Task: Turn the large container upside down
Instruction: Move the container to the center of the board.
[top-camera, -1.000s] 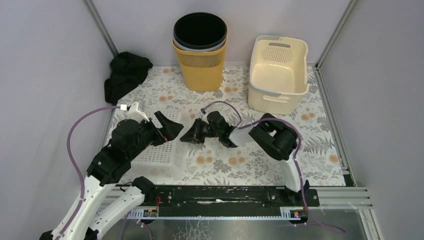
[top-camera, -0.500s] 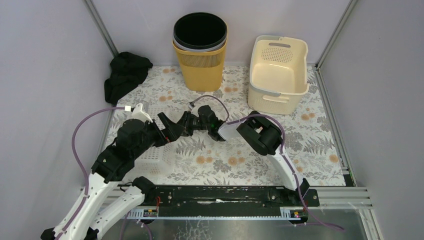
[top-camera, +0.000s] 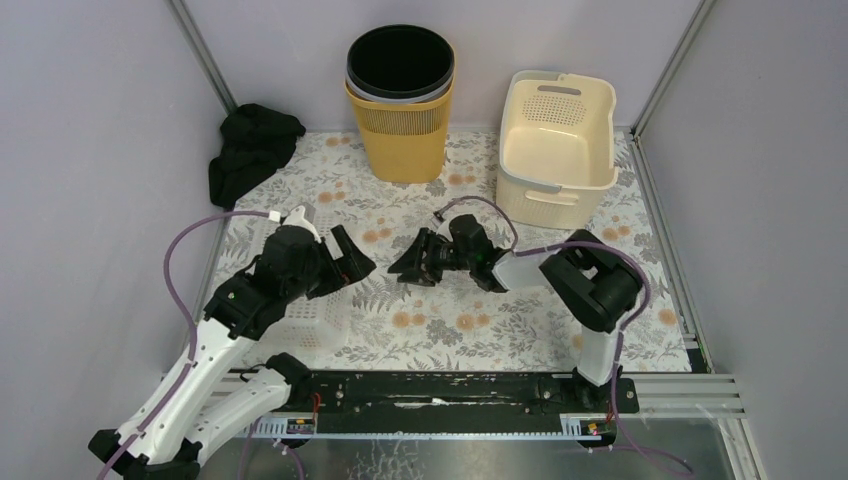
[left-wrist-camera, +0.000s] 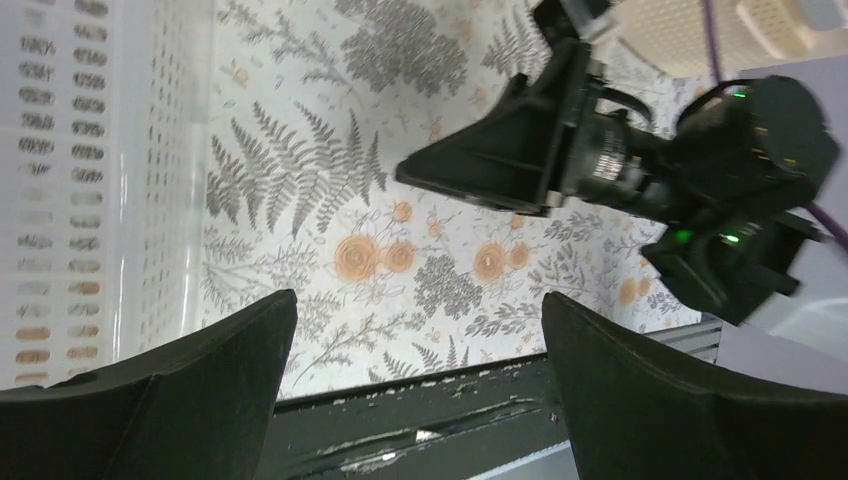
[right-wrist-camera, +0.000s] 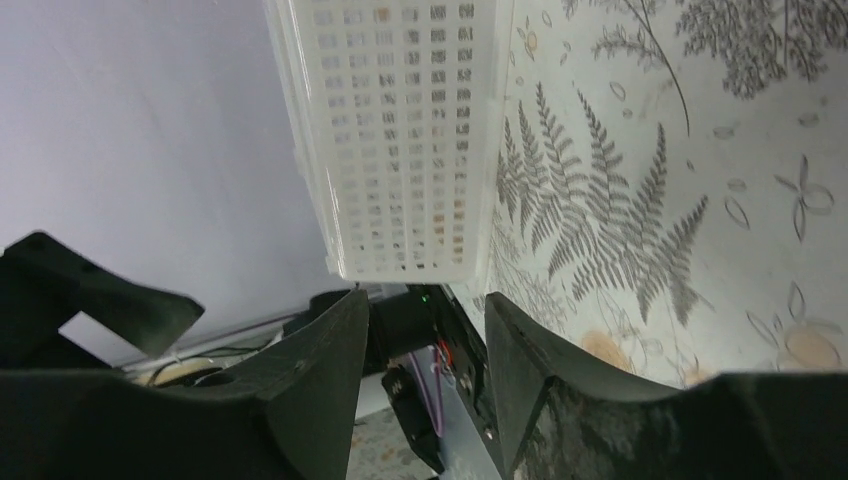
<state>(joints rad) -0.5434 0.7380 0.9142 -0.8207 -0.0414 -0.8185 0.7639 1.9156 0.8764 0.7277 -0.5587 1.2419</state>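
The large container (top-camera: 318, 322), a white perforated basket, is found at the tabletop's (top-camera: 480, 320) lower left, partly hidden under the left arm. The left gripper (top-camera: 352, 262) and right gripper (top-camera: 408, 262) are held released and empty beside it, presumably for a fresh grasp.

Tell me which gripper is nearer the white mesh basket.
Left. The left gripper hangs at the far-right corner of the white basket, its arm above the basket. The right gripper is farther right over the floral mat, apart from the basket.
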